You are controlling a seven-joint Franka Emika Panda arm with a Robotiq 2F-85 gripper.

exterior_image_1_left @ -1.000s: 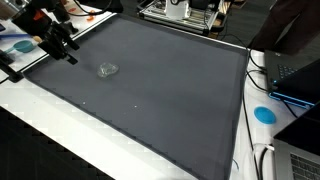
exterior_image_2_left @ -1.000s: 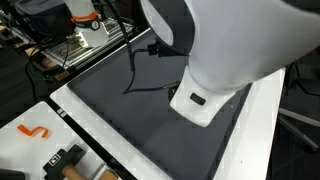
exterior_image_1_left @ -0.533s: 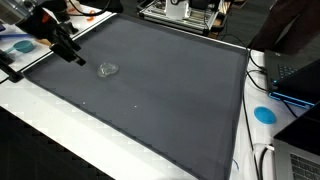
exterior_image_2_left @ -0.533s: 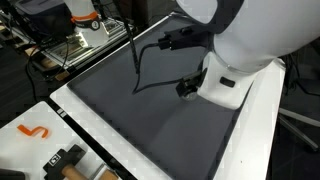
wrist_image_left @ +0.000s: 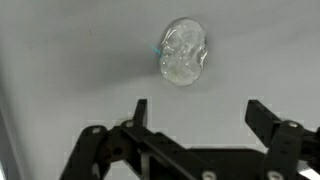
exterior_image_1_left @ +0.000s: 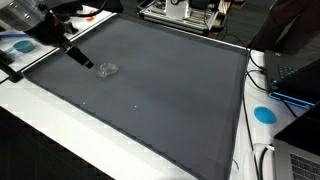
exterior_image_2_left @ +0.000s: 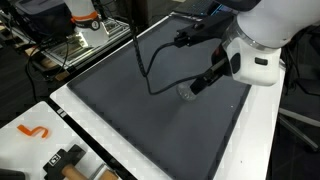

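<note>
A small clear, crumpled plastic piece (wrist_image_left: pixel 183 52) lies on the dark grey mat (exterior_image_1_left: pixel 170 90). It shows in both exterior views (exterior_image_1_left: pixel 108 69) (exterior_image_2_left: pixel 186 91). My gripper (wrist_image_left: pixel 200 112) is open and empty, its two black fingers spread wide just short of the clear piece, above the mat. In an exterior view the gripper (exterior_image_1_left: pixel 79 57) is at the mat's far left side, a short way from the piece. In an exterior view the gripper (exterior_image_2_left: pixel 200 84) hangs beside the piece.
A white table edge (exterior_image_1_left: pixel 60 130) frames the mat. A blue disc (exterior_image_1_left: pixel 264 114) and laptops (exterior_image_1_left: pixel 295 75) are at the right. A metal rack (exterior_image_1_left: pixel 180 12) stands behind. An orange hook (exterior_image_2_left: pixel 33 131) and black parts (exterior_image_2_left: pixel 62 157) lie on the white border.
The arm has swung toward the clear piece, bringing the gripper closer to it. The clear piece has not moved.
</note>
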